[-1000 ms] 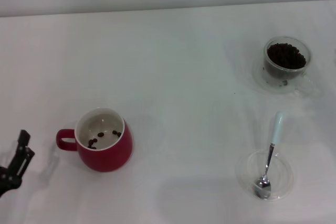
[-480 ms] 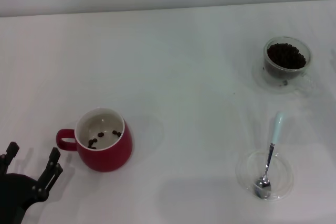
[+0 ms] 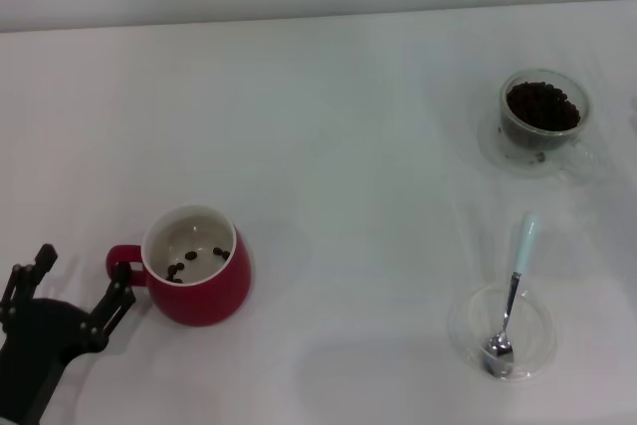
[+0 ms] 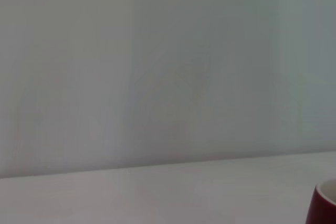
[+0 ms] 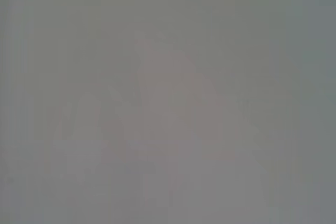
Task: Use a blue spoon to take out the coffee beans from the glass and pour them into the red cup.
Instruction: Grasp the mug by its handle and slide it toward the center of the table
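Left gripper point(image 3: 75, 284) moves closer to red cup point(image 3: 199, 281) handle than moment ago, fingers spread, holding nothing. Likely reaching for cup handle. Blue spoon point(image 3: 511, 296) untouched at 4 o'clock; glass point(image 3: 542, 118) at 2 o'clock. Right gripper unseen.

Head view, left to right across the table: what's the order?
Left end effector, open, by the handle of the red cup (a few coffee beans inside) → clear dish holding the blue spoon. The glass of beans sits farther back, overlapping the dish's span. Right end effector is not in view.
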Tool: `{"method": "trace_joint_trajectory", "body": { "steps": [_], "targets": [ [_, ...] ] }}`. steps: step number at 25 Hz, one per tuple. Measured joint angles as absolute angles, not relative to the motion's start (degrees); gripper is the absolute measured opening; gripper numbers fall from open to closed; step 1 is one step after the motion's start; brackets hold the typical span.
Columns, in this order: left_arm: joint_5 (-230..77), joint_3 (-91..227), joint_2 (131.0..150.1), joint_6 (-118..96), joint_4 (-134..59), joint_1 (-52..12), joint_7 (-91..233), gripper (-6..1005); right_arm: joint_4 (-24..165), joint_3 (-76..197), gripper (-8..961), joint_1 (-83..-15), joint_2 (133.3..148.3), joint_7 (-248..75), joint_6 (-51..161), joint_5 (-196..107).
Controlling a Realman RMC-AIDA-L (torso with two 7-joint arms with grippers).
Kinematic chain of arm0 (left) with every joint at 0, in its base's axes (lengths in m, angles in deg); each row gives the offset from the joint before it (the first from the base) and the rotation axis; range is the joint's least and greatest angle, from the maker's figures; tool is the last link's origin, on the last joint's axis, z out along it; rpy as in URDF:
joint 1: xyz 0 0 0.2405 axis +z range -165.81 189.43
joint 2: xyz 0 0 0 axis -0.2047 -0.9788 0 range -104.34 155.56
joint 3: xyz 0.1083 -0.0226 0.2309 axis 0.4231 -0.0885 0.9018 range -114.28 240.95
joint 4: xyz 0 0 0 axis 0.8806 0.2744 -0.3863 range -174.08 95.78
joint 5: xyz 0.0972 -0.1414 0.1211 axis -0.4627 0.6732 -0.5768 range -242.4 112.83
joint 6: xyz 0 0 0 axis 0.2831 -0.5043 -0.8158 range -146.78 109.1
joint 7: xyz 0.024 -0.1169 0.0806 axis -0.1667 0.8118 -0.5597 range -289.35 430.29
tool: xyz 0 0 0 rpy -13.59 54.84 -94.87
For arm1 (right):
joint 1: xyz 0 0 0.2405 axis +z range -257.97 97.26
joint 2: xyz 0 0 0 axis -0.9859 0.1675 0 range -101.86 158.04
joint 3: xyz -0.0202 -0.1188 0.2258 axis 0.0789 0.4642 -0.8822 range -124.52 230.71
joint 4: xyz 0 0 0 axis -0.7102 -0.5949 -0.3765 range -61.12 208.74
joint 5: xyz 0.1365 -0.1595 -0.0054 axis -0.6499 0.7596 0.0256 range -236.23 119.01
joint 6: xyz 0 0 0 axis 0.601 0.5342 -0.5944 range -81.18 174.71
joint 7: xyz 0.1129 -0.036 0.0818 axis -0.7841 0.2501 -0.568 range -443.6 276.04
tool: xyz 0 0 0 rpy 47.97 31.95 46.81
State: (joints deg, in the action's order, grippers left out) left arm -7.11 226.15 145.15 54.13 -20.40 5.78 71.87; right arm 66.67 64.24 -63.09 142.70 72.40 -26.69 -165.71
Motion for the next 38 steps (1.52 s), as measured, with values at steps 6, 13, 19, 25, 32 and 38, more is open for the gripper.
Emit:
{"method": "trace_joint_trajectory", "body": {
  "steps": [6, 13, 19, 25, 32, 38],
  "targets": [
    [-7.2, 226.3, 145.15, 53.2, -20.6, 4.3, 71.8, 848, 66.7, 64.1, 716, -63.6, 142.7, 72.5, -27.1, -166.0],
    [-7.6, 226.3, 145.1, 53.1, -20.4, 4.3, 71.6, 792, 66.3, 64.1, 716, -63.5, 142.7, 72.5, -26.8, -166.6],
    [-7.7, 226.3, 145.13, 53.1, -20.2, 4.6, 71.6, 627, 66.0, 64.1, 716, -63.2, 142.7, 72.5, -26.7, -166.7],
    [-7.7, 226.3, 145.22, 53.0, -20.4, 4.1, 71.6, 412, 65.8, 64.1, 716, -62.9, 142.69, 72.6, -26.5, -166.7],
    [-7.5, 226.2, 145.37, 50.4, -20.1, 2.1, 71.5, 187, 65.7, 64.1, 716, -62.9, 142.4, 72.6, -25.8, -166.7],
    [-7.7, 226.3, 145.41, 48.5, -19.5, -0.3, 71.5, 179, 65.7, 64.1, 716, -62.9, 142.17, 72.6, -25.8, -166.7]
  ]
}}
